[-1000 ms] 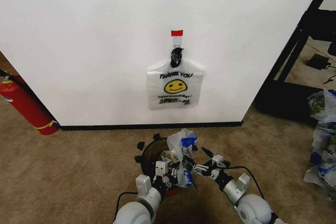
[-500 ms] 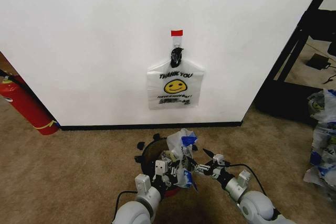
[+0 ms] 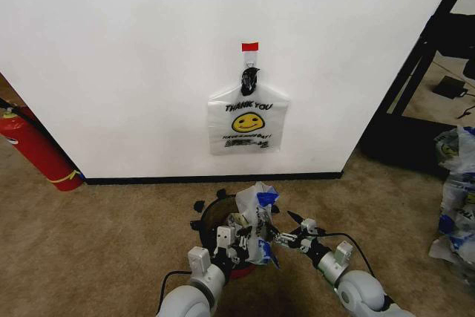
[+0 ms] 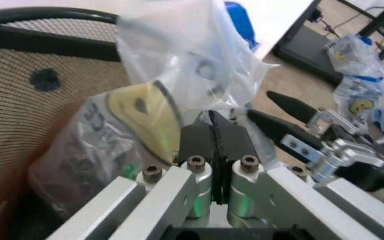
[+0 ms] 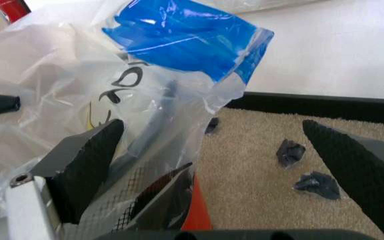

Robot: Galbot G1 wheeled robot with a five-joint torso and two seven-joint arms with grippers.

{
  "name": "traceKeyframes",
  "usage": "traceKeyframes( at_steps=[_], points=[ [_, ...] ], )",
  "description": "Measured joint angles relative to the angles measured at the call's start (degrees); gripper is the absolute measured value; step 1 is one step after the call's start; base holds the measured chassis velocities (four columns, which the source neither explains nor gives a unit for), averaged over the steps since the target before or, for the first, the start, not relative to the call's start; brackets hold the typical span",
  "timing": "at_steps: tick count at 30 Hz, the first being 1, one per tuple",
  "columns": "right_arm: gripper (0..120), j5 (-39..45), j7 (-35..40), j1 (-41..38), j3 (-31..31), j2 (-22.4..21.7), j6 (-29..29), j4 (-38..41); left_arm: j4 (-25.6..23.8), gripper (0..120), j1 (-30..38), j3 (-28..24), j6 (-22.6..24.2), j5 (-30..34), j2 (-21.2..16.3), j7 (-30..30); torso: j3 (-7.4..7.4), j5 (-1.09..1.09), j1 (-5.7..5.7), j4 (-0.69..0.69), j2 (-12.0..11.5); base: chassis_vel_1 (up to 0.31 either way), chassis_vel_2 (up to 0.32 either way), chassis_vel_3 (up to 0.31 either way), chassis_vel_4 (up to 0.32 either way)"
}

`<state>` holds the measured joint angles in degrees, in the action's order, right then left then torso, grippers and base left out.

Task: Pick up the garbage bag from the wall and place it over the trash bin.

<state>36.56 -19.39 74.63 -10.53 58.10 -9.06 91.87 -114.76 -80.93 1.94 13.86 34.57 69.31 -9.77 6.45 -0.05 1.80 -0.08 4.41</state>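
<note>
While your left gripper (image 4: 213, 131) pinches the thin translucent white plastic garbage bag (image 3: 257, 222) over the round black trash bin's (image 3: 210, 214) rim, the right gripper (image 5: 232, 165) gapes beside it; soft, slippery film, likely best taken at its hem.

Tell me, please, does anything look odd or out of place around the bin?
Yes. Small black scraps lie on the carpet beside the bin. The bag at the bin is crumpled, pinched by the left hand, not spread over the rim. The right hand is open beside it. Another bag hangs on the wall.

Beige carpet (image 3: 111, 235), black shelving frame (image 3: 415, 72)
</note>
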Motion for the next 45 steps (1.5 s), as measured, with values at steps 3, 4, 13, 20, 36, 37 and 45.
traceKeyframes(
  at_steps=[3, 4, 13, 20, 36, 37, 45],
  points=[
    [100, -0.1, -0.1, 0.1, -0.1, -0.2, -0.1, 0.0, 0.0, 0, -0.4, 0.8, -0.3, 0.1, -0.2, 0.1, 0.0, 0.0, 0.0, 0.0, 0.0, 0.0, 0.0, 0.0, 0.0],
    [100, -0.1, -0.2, 0.1, -0.1, -0.2, -0.2, 0.0, 0.0, 0, -0.5, 1.0, -0.4, 0.1, -0.3, 0.1, 0.0, 0.0, 0.0, 0.0, 0.0, 0.0, 0.0, 0.0, 0.0],
    [100, -0.4, -0.7, 0.1, -0.2, -0.2, -0.6, 0.1, 0.5, 0, -1.6, 2.4, -1.6, 0.1, -0.7, 0.1, 0.0, 0.0, 0.0, 0.0, 0.0, 0.0, 0.0, 0.0, 0.0],
    [100, -0.4, -1.0, 0.2, -0.5, -0.3, -0.7, 0.1, 0.6, 0, -2.4, 2.9, -2.0, 0.0, -1.2, 0.0, 0.0, 0.0, 0.0, 0.0, 0.0, 0.0, 0.0, 0.0, 0.0],
    [100, -0.7, -2.3, 0.8, -1.8, -0.4, -1.2, -0.7, -2.0, 0, -6.1, 3.9, -2.4, -0.5, -2.0, -0.2, 0.0, 0.0, 0.0, 0.0, 0.0, 0.0, 0.0, 0.0, 0.0],
    [100, -0.9, -2.4, 0.9, -1.9, -0.4, -1.2, -0.8, -2.2, 0, -6.4, 3.9, -2.5, -0.7, -1.8, -0.2, 0.0, 0.0, 0.0, 0.0, 0.0, 0.0, 0.0, 0.0, 0.0],
    [100, -1.6, -2.7, 1.0, -2.3, -0.3, -1.3, -1.6, -2.9, 0, -7.6, 4.2, -3.0, -1.0, -1.8, -0.1, -0.01, 0.0, 0.0, 0.0, 0.0, 0.0, 0.0, 0.0, 0.0]
  ],
)
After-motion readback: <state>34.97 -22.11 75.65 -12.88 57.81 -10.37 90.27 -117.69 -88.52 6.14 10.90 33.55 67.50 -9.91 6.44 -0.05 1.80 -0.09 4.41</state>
